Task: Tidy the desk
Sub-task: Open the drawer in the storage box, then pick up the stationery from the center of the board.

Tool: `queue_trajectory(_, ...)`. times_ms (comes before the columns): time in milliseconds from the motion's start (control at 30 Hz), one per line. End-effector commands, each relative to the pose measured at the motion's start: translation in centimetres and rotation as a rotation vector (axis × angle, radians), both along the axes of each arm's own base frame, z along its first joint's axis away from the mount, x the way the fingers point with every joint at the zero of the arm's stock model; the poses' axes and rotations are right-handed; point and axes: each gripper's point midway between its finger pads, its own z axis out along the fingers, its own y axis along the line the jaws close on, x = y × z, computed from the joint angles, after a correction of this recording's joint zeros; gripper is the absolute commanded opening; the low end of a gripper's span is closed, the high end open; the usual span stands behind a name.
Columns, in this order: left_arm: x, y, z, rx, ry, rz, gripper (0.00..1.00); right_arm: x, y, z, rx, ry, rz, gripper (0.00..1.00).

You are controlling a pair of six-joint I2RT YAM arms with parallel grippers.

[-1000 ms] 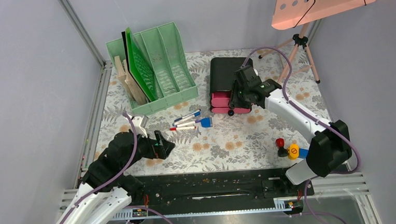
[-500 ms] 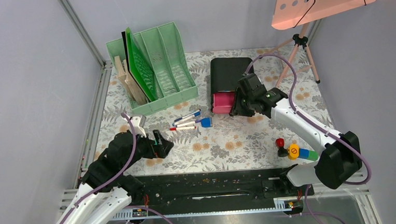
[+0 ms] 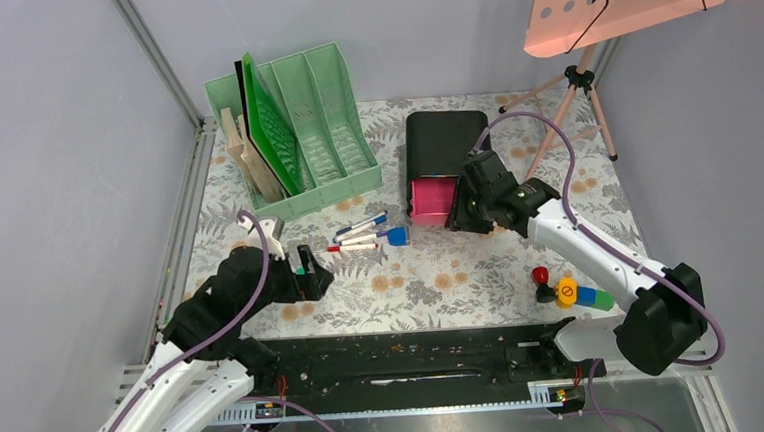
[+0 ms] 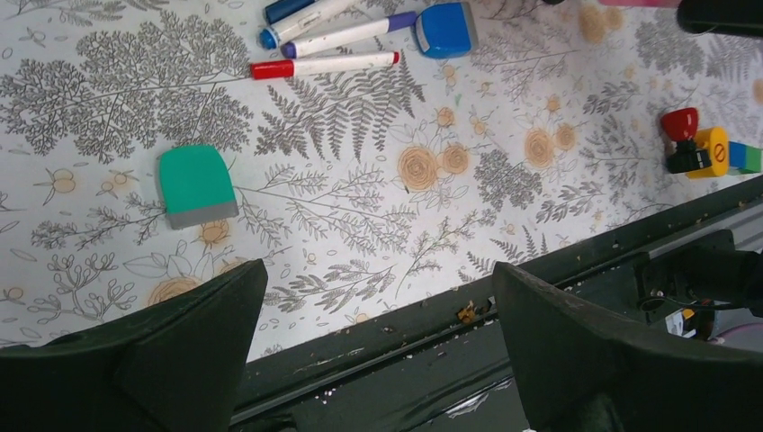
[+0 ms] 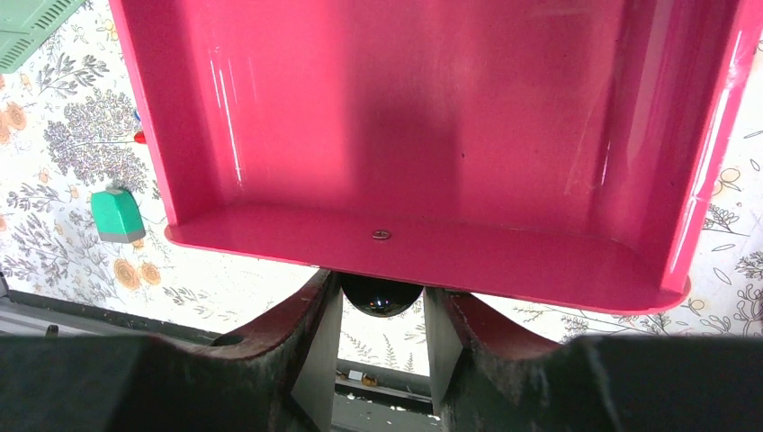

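Note:
The desk [image 3: 442,272] is covered by a pale cloth printed with ferns and flowers. At its back stands a black drawer box [image 3: 440,137] with a pink drawer [image 3: 433,198] pulled out. The drawer [image 5: 432,117] looks empty inside. My right gripper [image 3: 465,211] is shut on the drawer's black knob [image 5: 381,297], which sits between its fingers. Over the left front of the desk my left gripper [image 4: 378,270] hovers wide open and holds nothing. A green eraser [image 4: 195,184] lies just beyond its left finger.
Several markers [image 3: 359,232] and a blue block [image 3: 397,236] lie mid-desk. Red, yellow and blue toy pieces [image 3: 566,290] sit at the front right. A mint file rack [image 3: 303,131] with boards stands back left, a tripod [image 3: 580,84] back right. A black rail [image 3: 417,354] runs along the near edge.
My right gripper has drawn back toward the near side with the knob, pulling the pink drawer out of the black box. The left gripper has barely shifted.

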Motion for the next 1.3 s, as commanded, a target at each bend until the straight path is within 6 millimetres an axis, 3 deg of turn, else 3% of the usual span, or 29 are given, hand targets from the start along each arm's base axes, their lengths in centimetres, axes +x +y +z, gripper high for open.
queue_trajectory(0,0.8,0.2,1.5,0.005,-0.029,0.030,0.99,-1.0,-0.9,0.4,-0.019,0.000,-0.015,0.28)
queue_trajectory(200,0.9,0.0,1.4,0.009,-0.022,0.022,0.99,-1.3,-0.5,1.6,0.035,-0.038,0.004,0.57)
queue_trajectory(467,1.2,-0.2,0.6,0.019,0.007,0.031,0.99,-2.3,-0.5,2.0,0.074,-0.049,0.010,0.74)
queue_trajectory(867,2.1,-0.2,-1.0,0.058,0.065,0.078,0.99,-4.0,-1.3,1.0,0.069,-0.037,0.034,0.81)
queue_trajectory(1100,2.8,0.9,-4.0,0.142,0.170,0.196,0.99,-5.7,-2.4,-0.6,0.064,-0.035,0.034,0.84)
queue_trajectory(1267,3.8,2.9,-5.9,0.248,0.230,0.329,0.99,-7.2,-3.3,-2.6,0.056,0.000,0.022,0.83)
